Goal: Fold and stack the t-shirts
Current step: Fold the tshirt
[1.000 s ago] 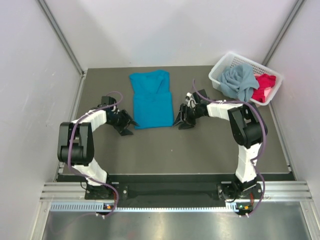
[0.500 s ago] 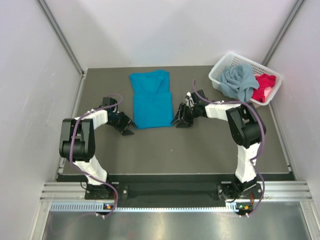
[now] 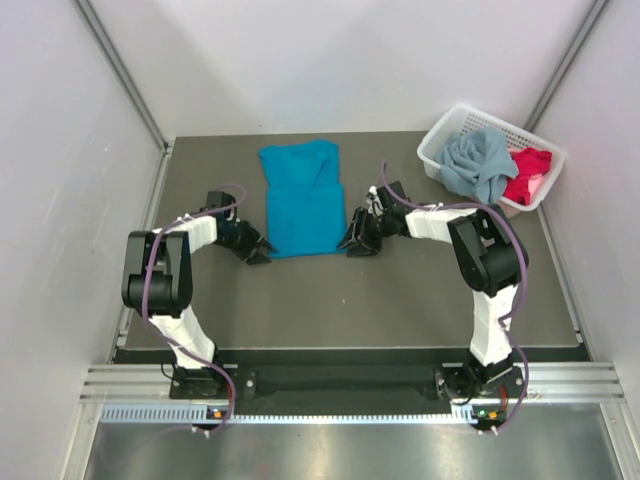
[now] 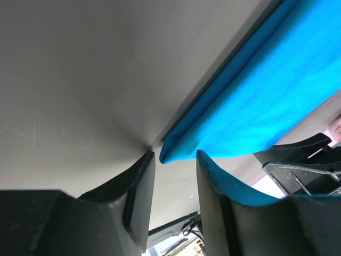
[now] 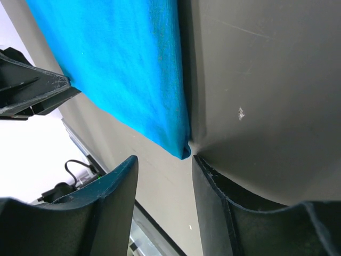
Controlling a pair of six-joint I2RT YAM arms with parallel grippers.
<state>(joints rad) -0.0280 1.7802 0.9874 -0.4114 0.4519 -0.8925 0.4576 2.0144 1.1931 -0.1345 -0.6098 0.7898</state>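
At near corners of the teal-blue t-shirt [image 3: 300,200], left and right jaws are parted, nothing gripped; a corner could be shoved away on closing.

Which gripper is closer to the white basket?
Right. The right gripper is beside the teal shirt, toward the basket; the left gripper is across the shirt, farther off.

Left tool [image 3: 261,252], right tool [image 3: 349,243]: jaws apart
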